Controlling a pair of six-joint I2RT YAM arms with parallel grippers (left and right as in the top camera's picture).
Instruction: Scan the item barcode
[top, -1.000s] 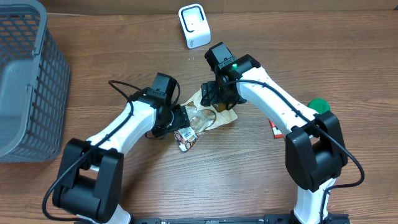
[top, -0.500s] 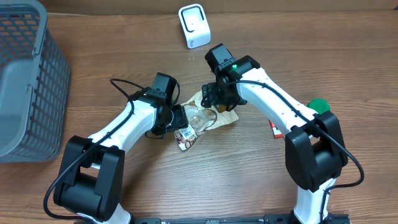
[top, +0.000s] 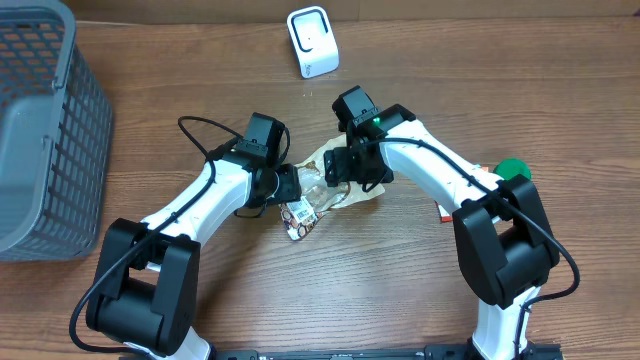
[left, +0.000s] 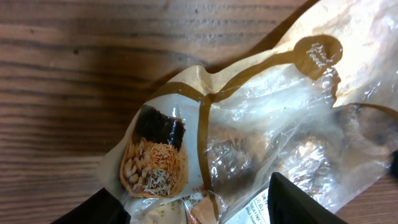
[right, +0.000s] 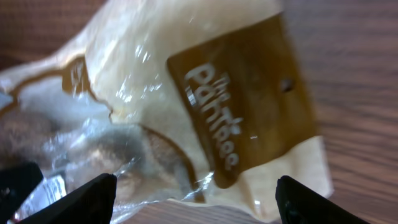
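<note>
Snack bag (top: 325, 188) flat on tabletop (top: 400, 290); right hand (right: 196, 186) spread wide over its top, left hand (left: 196, 199) straddles it, grip unclear, prob. to turn barcode label (top: 298, 222) toward white scanner (top: 312, 42).

Snack bag (top: 320, 188) on table (top: 200, 300) between left claw (top: 293, 190) and right claw (top: 347, 172), scanner (top: 312, 42) behind, basket (top: 40, 130) far left

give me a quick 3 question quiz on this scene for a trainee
1. True or false: the snack bag lies inside the grey basket.
2. Which stands near the top of the overhead view? a) white scanner b) red kettle c) blue mug
3. What colour is the round thing, partly hidden, on the robot's right?

Key: 1 false, it lies on the wood; 2 a; 3 green
</note>
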